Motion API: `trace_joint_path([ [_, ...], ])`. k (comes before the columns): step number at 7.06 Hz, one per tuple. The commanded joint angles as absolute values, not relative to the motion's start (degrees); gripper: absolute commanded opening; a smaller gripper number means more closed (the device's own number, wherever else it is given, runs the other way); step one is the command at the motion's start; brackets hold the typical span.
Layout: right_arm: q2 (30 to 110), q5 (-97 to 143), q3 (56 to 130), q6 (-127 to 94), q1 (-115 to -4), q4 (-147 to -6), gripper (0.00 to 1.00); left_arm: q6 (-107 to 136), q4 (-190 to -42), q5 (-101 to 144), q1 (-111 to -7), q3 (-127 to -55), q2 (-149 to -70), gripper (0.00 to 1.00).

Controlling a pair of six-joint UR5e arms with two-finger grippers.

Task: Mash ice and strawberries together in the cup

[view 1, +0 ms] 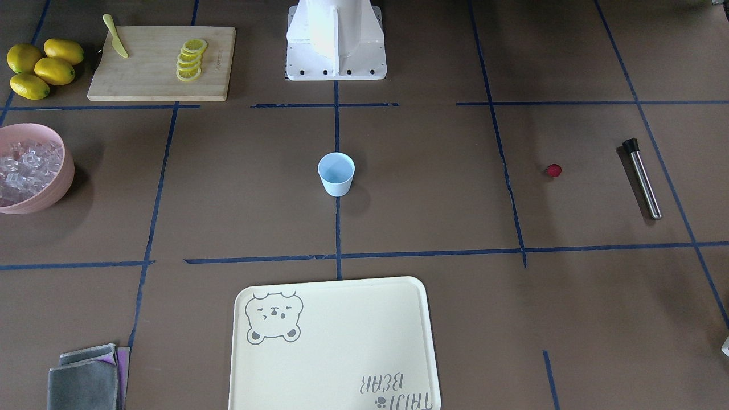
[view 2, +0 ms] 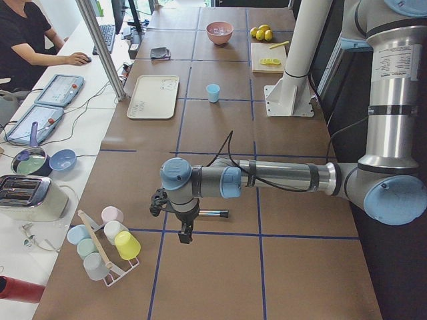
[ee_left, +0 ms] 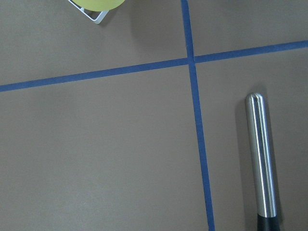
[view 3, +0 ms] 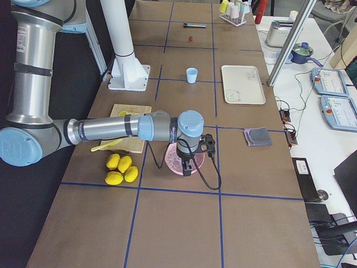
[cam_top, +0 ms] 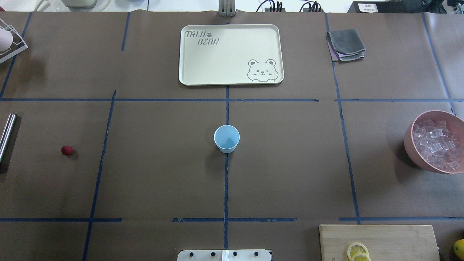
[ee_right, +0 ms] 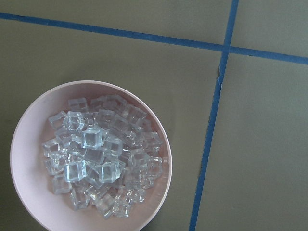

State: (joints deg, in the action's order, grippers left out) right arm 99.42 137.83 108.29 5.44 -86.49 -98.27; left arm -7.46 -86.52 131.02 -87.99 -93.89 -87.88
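The pale blue cup point(view 1: 336, 173) stands upright and empty at the table's middle, also in the overhead view point(cam_top: 226, 138). The ice point(ee_right: 96, 159) fills a pink bowl point(view 1: 60, 182) at the robot's right end. One dark-red strawberry point(view 1: 554, 169) lies on the table on the robot's left side. A steel rod with a black tip point(ee_left: 261, 159) lies beyond it. My left gripper point(view 2: 183, 235) hangs over the table beside that rod. My right gripper point(view 3: 188, 165) hangs over the ice bowl. I cannot tell whether either is open or shut.
A cutting board point(view 1: 154, 80) with lemon slices point(view 1: 191, 60) and a yellow knife point(view 1: 115, 44) sits by whole lemons point(view 1: 42, 68). A cream bear tray point(view 1: 333, 347) and folded cloths point(view 1: 85, 378) lie on the far side. A rack of cups point(view 2: 107, 243) stands at the left end.
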Motion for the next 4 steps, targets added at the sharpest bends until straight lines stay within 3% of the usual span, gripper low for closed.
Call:
trace_joint_path([
  [1, 99.4, 138.2, 111.2, -6.5, -85.0, -98.3, 0.99, -7.5, -86.5, 131.0, -88.0, -94.3, -87.9, 1.00],
  [4, 101.1, 138.0, 116.0, -22.3, -78.4, -98.2, 0.97, -7.5, -86.5, 131.0, -88.0, -94.4, -88.4, 1.00],
])
